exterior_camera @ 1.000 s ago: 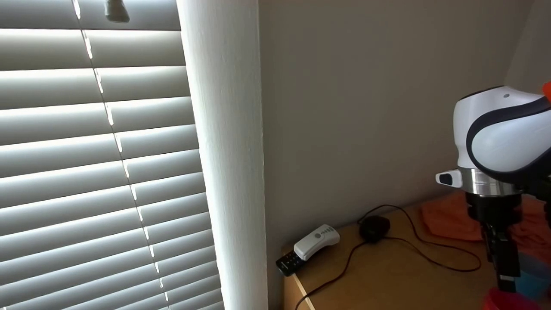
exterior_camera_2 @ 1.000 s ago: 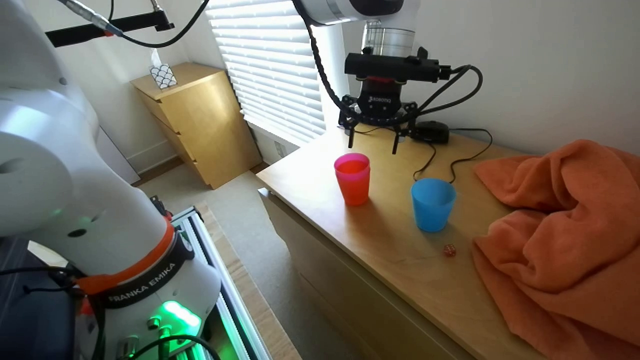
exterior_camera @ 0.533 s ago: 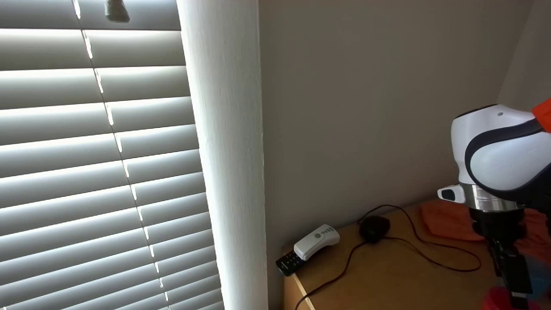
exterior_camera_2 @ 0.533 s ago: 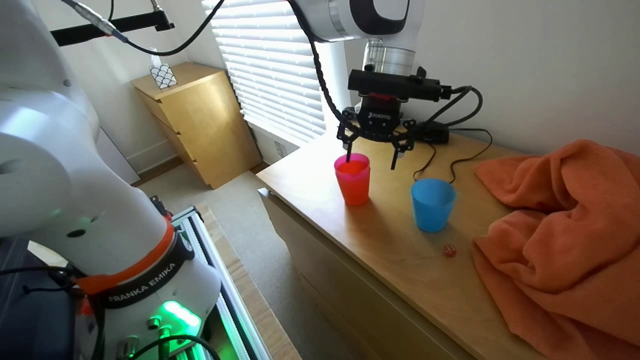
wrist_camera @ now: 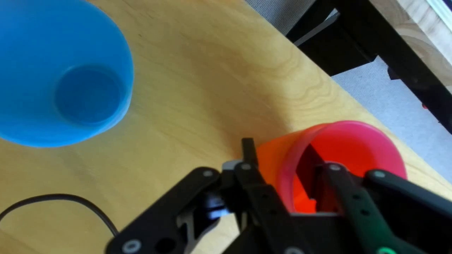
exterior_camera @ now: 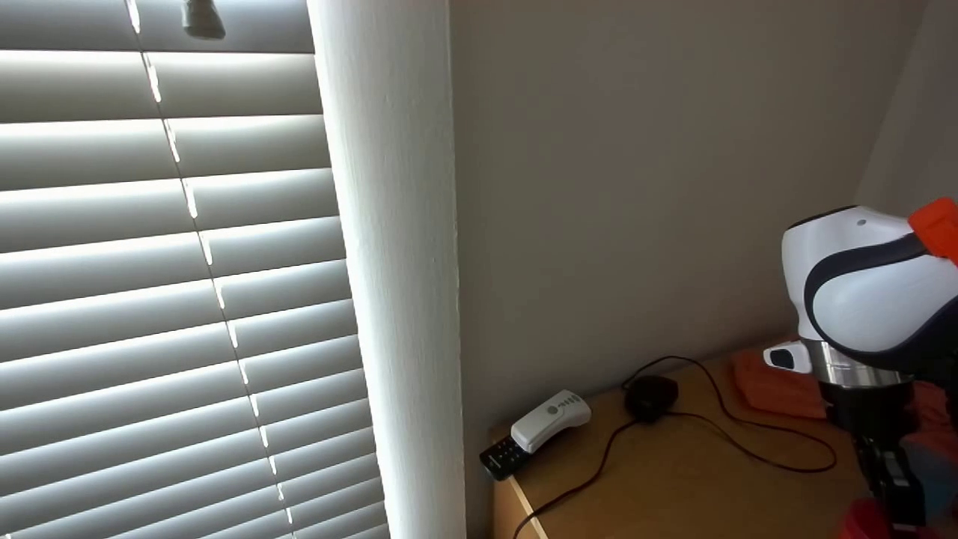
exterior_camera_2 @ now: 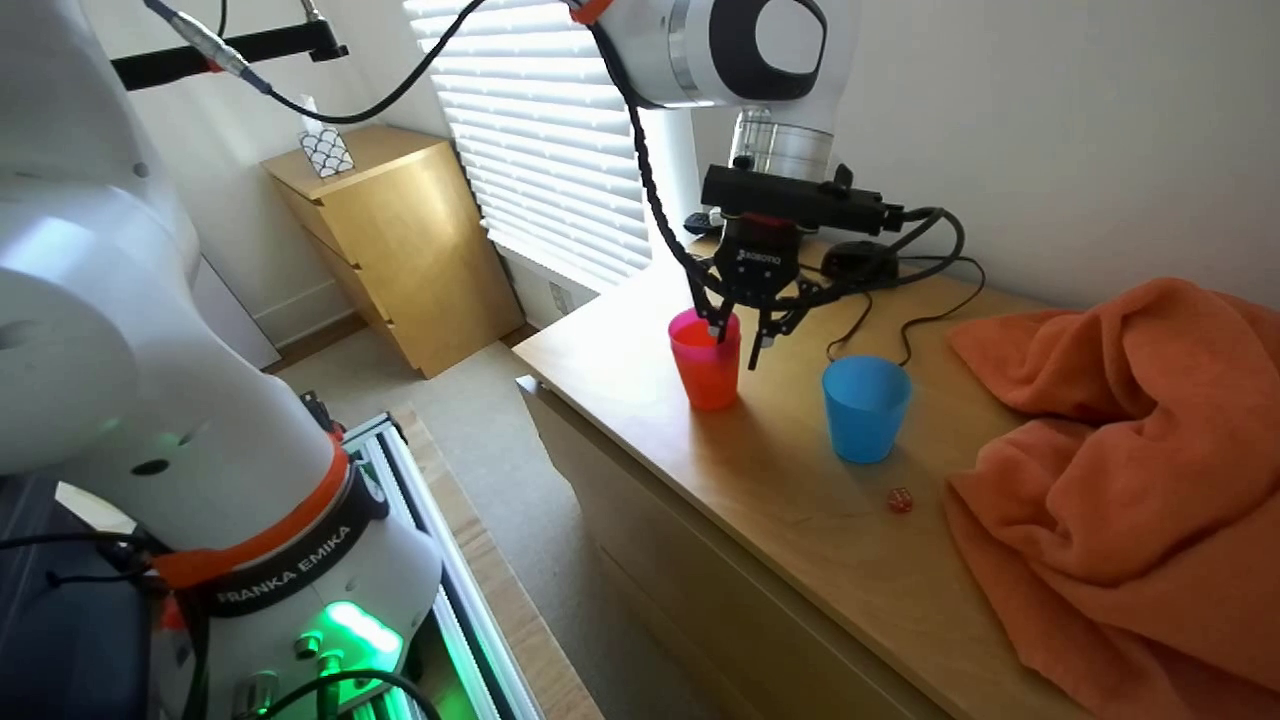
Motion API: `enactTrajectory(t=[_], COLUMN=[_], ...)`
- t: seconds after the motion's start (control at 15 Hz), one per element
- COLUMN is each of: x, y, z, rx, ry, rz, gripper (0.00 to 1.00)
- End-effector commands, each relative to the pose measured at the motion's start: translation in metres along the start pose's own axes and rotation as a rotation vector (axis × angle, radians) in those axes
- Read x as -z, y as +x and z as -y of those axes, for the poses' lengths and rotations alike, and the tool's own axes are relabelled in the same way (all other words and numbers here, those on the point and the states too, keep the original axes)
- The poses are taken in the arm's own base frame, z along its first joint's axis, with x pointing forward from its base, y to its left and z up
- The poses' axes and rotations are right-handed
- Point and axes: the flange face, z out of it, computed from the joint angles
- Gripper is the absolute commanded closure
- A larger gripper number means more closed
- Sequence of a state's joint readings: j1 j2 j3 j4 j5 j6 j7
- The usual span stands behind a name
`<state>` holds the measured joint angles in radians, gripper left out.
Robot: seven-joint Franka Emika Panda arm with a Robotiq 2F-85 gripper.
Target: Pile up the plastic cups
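Red cup (exterior_camera_2: 704, 372), pink at its rim, stands upright near the front edge of the wooden top (exterior_camera_2: 760, 500), toward the corner nearest the window blinds (exterior_camera_2: 540, 150); whether it is one cup or two nested, I cannot tell. The gripper (exterior_camera_2: 737, 350) points down over it with its fingers (wrist_camera: 249, 150) partly apart, astride the cup's wall: one reaches into the mouth, the other hangs outside. In an exterior view a slim gap shows between the outer finger and the wall, so the cup is not clamped; whether the inner one touches it, I cannot tell. The blue cup (exterior_camera_2: 866, 410) stands upright, apart from the red one and farther in from the front edge. Near it lies a small red die (exterior_camera_2: 900, 500). By the back edge sits a black box (exterior_camera: 651, 397) with a thin dark cord (wrist_camera: 53, 197). An orange towel (exterior_camera_2: 1130, 520) is heaped over the end opposite the blinds. In the back corner at the blinds end, a white remote (exterior_camera: 551, 421) lies over a black remote (exterior_camera: 503, 458). Farthest off, a drawer cabinet (exterior_camera_2: 440, 260) bears a patterned tissue box (exterior_camera_2: 326, 152).
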<state>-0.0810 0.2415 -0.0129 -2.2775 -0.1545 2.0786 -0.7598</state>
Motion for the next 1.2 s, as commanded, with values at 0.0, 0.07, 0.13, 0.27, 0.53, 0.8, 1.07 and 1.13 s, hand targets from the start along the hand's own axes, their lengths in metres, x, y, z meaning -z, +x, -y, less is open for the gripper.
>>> enactTrajectory(t=[0.0, 0.07, 0.13, 0.27, 0.53, 0.8, 1.07, 1.13], x=[-0.001, 0.0, 0.0, 0.003, 0.035, 0.088, 0.125, 0.128], y=[-0.004, -0.005, -0.005, -0.007, -0.025, -0.062, -0.11, -0.12], z=[-0.004, -0.005, -0.005, -0.005, 0.0, 0.005, -0.003, -0.008], rx=[0.015, 0.017, 0.019, 0.023, -0.008, -0.068, -0.209, -0.244], ry=[0.001, 0.002, 0.002, 0.003, -0.053, -0.194, -0.266, -0.264], rz=[-0.007, -0.009, -0.01, -0.015, -0.038, -0.086, -0.149, -0.155], gripper=[0.96, 0.99, 1.0, 0.98, 0.98, 0.98, 0.98, 0.98])
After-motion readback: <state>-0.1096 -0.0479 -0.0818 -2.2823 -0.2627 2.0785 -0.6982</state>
